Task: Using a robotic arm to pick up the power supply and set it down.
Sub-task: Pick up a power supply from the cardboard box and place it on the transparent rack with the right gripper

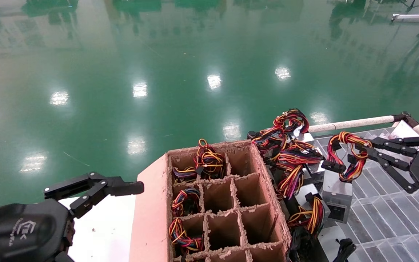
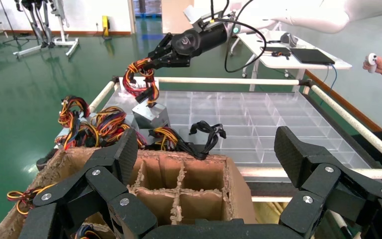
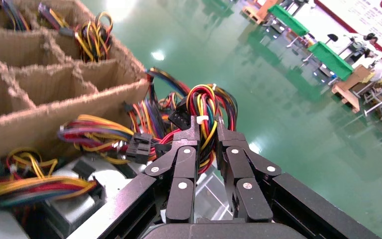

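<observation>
Black linkage fingers: the right gripper (image 1: pixel 364 151) is clenched on the red, yellow and orange wire loop (image 1: pixel 351 154) of the power supply (image 1: pixel 336 196).
Power supply: the silver-grey box is seen hanging from its wires, upright, at the left edge of the clear compartment tray (image 1: pixel 395 214), beside a heap of other supplies (image 1: pixel 289 153).
Writing: a white logo is carried on each gripper body; its letters cannot be read. A dark label on the box cannot be read either.
Cardboard divider box (image 1: pixel 227 203): wire bundles are held in several left cells.
Left gripper (image 2: pixel 209 164): fingers spread wide, held low beside the cardboard box.
</observation>
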Robot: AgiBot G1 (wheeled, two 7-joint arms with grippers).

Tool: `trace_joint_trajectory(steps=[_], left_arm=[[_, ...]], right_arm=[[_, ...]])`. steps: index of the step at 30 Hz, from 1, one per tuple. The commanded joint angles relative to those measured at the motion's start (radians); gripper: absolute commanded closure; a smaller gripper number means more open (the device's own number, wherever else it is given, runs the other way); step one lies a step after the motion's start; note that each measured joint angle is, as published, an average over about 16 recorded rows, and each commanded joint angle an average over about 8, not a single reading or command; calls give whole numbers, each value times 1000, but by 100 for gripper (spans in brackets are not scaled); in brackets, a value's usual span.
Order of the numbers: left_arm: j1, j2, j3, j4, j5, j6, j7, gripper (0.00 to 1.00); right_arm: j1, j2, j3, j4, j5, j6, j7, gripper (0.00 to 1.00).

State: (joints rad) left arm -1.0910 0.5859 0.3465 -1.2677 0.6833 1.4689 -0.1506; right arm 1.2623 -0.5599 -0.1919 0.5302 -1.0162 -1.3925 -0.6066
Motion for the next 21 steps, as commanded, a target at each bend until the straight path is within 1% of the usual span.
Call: trace_joint_trajectory(steps=[1, 13, 21], left_arm=[[0, 0, 0, 0, 0, 0, 0, 0], [0, 0, 0, 0, 0, 0, 0, 0], [0, 0, 0, 0, 0, 0, 0, 0]], right_arm=[[-17, -3, 11, 3, 20, 5, 8, 100], [-132, -5, 48, 55, 84, 48, 56, 100], [-214, 15, 83, 85, 133, 76, 74, 100]])
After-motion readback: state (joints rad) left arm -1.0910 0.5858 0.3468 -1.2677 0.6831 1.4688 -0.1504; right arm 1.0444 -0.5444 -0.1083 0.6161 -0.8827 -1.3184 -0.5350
